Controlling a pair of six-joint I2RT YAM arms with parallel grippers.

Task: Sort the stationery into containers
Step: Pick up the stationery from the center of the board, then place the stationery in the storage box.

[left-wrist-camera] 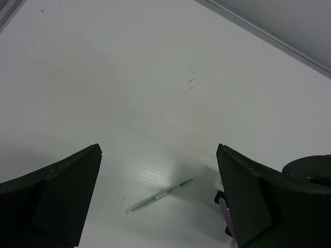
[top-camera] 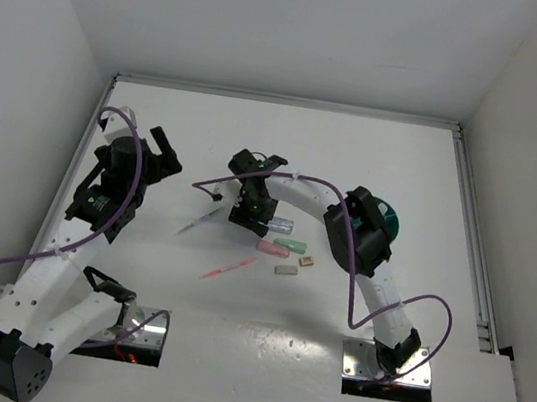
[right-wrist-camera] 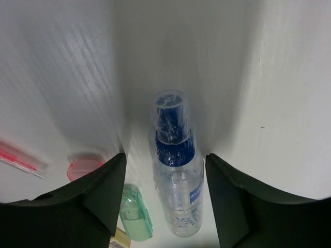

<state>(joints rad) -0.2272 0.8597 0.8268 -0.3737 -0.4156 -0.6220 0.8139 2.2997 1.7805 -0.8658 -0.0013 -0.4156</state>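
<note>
A clear bottle with a blue cap (right-wrist-camera: pixel 177 165) lies on the table between the fingers of my right gripper (right-wrist-camera: pixel 165 157), which is open with a gap on each side. Beside it lie a green stick (right-wrist-camera: pixel 135 213), a pink stick (right-wrist-camera: pixel 85 166), a tan block (right-wrist-camera: pixel 120 242) and a pink pen (right-wrist-camera: pixel 20 161). From above, my right gripper (top-camera: pixel 254 217) hangs over the bottle (top-camera: pixel 281 225). The teal cup (top-camera: pixel 390 219) is partly hidden behind the right arm. My left gripper (top-camera: pixel 169 158) is open and empty, above and away from a thin green pen (left-wrist-camera: pixel 163 195).
A grey block (top-camera: pixel 285 270) and the tan block (top-camera: pixel 307 262) lie just right of the pink pen (top-camera: pixel 228 271). The green pen (top-camera: pixel 200 221) lies between the two grippers. White walls enclose the table, with a rail along the right edge (top-camera: pixel 473 252).
</note>
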